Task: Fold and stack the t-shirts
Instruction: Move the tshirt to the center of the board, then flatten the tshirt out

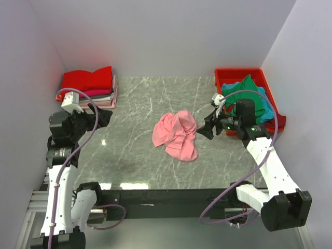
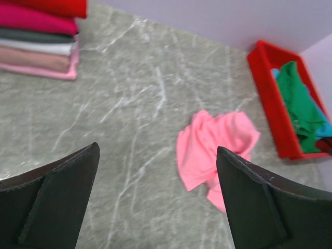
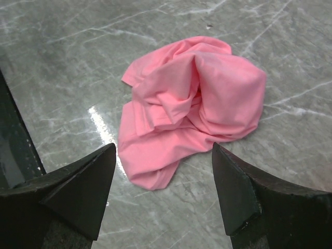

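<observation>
- At the middle of the grey marbled surface [image 1: 140,98] lies a pink t-shirt [image 1: 175,136], crumpled into a loose heap with its folds bunched toward the far side
- At the far left corner, a stack of folded t-shirts [image 1: 91,91] sits against the wall, with a red one on top and magenta, grey and pale pink layers under it
- At the far right, a red bin [image 1: 238,71] holds more loose cloth: a green t-shirt [image 1: 248,88] piled on top, and a teal-blue t-shirt [image 1: 267,110] beside it toward the right wall
- The right end effector [image 1: 205,128] hovers just right of the pink t-shirt, between it and the bin, with its jaws spread wide and gripping nothing; in its wrist view the heap shows between the two jaws and touches neither
- The left end effector [image 1: 104,118] hangs over the left part of the surface, near the stack and well apart from the pink t-shirt, with its jaws spread wide and empty
</observation>
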Controlling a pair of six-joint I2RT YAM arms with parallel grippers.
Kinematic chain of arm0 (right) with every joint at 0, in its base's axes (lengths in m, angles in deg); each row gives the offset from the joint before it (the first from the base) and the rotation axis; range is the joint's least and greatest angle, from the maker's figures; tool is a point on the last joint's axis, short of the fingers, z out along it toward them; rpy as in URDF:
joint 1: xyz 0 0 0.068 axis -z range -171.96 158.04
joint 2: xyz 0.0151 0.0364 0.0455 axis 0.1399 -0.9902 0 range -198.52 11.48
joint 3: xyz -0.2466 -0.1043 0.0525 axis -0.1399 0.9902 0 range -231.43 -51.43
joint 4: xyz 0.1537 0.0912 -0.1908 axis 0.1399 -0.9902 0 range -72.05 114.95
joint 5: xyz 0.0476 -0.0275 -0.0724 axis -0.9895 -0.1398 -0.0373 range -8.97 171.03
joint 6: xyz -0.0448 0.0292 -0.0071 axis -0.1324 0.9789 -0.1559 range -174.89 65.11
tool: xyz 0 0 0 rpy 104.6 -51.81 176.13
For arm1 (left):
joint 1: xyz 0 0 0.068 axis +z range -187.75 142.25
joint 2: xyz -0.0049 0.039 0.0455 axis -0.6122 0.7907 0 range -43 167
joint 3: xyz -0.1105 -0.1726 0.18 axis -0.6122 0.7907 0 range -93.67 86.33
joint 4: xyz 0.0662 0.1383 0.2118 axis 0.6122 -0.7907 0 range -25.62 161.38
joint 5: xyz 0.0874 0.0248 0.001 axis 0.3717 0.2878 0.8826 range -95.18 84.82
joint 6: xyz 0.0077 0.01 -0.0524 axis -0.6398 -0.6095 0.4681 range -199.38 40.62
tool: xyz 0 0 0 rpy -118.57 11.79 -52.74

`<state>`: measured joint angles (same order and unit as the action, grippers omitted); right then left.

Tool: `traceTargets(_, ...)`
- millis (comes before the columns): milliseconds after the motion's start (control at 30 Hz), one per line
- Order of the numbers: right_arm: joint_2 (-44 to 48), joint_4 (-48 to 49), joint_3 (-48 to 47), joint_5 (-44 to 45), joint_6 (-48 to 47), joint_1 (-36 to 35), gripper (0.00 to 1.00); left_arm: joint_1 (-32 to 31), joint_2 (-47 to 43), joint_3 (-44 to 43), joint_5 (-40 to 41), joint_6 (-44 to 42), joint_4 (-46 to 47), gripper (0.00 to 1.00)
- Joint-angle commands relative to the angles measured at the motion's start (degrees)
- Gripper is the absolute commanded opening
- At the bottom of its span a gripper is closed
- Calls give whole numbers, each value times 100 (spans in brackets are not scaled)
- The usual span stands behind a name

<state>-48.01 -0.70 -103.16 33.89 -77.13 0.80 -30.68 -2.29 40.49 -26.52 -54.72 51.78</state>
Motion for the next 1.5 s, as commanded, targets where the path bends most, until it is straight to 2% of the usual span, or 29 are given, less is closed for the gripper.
traceTargets(0, 25, 131, -31, -463, -131, 65, 80, -13, 200, -503, -563, 293, 8, 99)
traceTargets(67, 24, 78, -57, -463, -105, 65, 80, -4, 323, -574, -932, 495, 70, 99)
traceTargets(200, 86, 95, -66, -367, -79, 74, 80, -39, 701, -645, -1504, 846, 219, 93)
traceTargets(367, 77, 78, -75, -261, -70, 74, 79, -671, 1035, -750, -1365, 865, 298, 90)
traceTargets(500, 60, 51, -66, -252, -79, 74, 79, -1601, 1535, -952, -882, 584, 246, 86)
traceTargets(667, 51, 78, -57, -209, -105, 74, 79, -2472, 2142, -1294, -117, 381, 175, 83)
traceTargets(833, -2, 60, -57, -173, -140, 92, 79, -3491, 3082, -1708, 577, 232, 131, 78)
traceTargets(933, -2, 69, -39, -138, -140, 109, 79, -3957, 3627, -1945, 719, 188, 158, 74)
traceTargets(1167, -90, 16, -57, -164, -175, 127, 78, -4863, 4866, -2648, 1465, -102, -61, 71)
traceTargets(1333, -116, 25, -48, -147, -184, 136, 78, -5382, 5728, -3254, 2589, -331, -430, 67)
traceTargets(1467, -134, 16, -48, -147, -184, 153, 78, -5585, 6282, -3755, 3276, -401, -791, 61)
